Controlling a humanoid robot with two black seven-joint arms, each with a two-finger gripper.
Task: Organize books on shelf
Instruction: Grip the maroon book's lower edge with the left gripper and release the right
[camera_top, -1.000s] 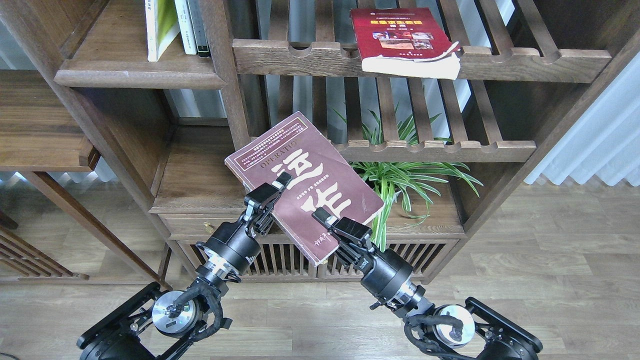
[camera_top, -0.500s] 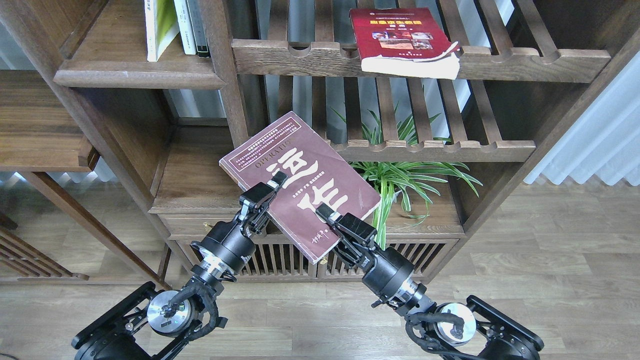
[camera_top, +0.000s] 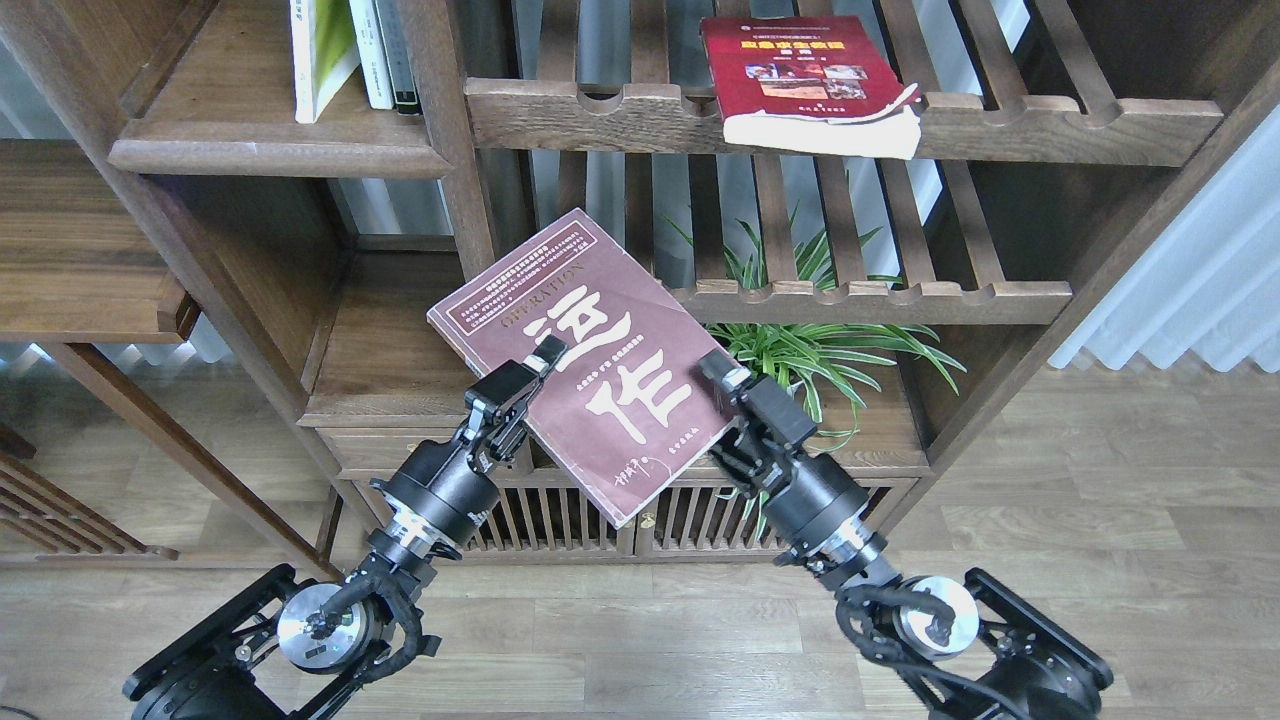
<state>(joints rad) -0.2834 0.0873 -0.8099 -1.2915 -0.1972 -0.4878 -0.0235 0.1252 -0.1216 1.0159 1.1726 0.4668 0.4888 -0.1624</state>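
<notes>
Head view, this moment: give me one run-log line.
held: dark maroon paperback with white characters, tilted, in front of bookcase | left gripper: shut on its left edge | right gripper: at its right edge, grip unclear

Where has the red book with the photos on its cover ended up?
In the head view the red book lies flat on the upper slatted rack, top centre-right, its front edge hanging over the notched rail, above the green plant.

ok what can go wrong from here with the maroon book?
1. The left gripper alone seems to clamp the maroon book; the right gripper sits at its edge, grip unclear. The book could pivot or slip.
2. Its top corner lies near the slatted rack and upright post; lifting could snag it.
</notes>
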